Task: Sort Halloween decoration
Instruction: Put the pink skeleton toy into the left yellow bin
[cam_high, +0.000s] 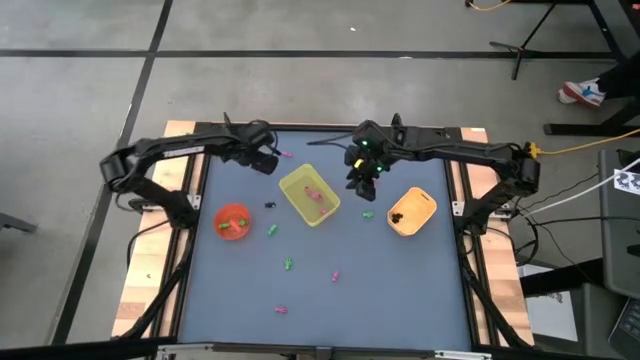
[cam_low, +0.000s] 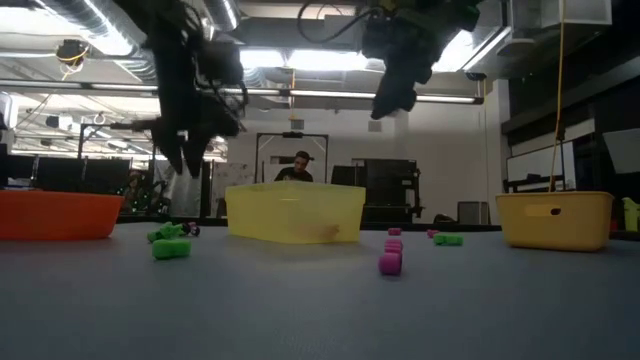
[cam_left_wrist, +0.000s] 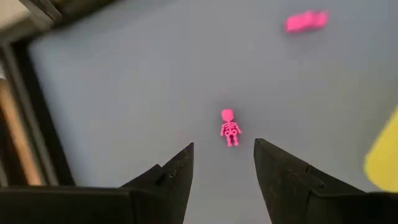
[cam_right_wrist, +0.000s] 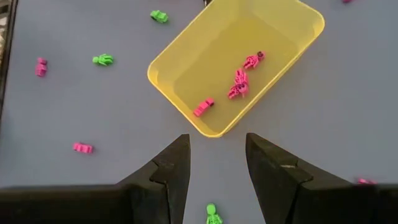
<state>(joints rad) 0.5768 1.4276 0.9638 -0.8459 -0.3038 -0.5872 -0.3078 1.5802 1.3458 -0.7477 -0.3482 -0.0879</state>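
Note:
The Halloween decoration is a scatter of tiny pink, green and dark trinkets on the blue-grey table. My left gripper (cam_high: 266, 160) hovers open near the far edge. A pink skeleton (cam_left_wrist: 229, 127) lies flat just ahead of its fingers, and another pink trinket (cam_left_wrist: 306, 21) lies farther on. My right gripper (cam_high: 362, 182) hangs open above the table beside the yellow tray (cam_right_wrist: 186, 93). Several pink trinkets (cam_right_wrist: 239, 81) lie in that tray. A green skeleton (cam_right_wrist: 212, 216) lies on the table under the right fingers.
An orange round bowl (cam_high: 232, 222) with green trinkets stands at the left. A yellow-orange bowl (cam_high: 411, 212) stands at the right. Loose green (cam_high: 287, 265) and pink (cam_high: 335, 275) trinkets lie toward the near edge. A dark one (cam_high: 270, 206) lies left of the tray.

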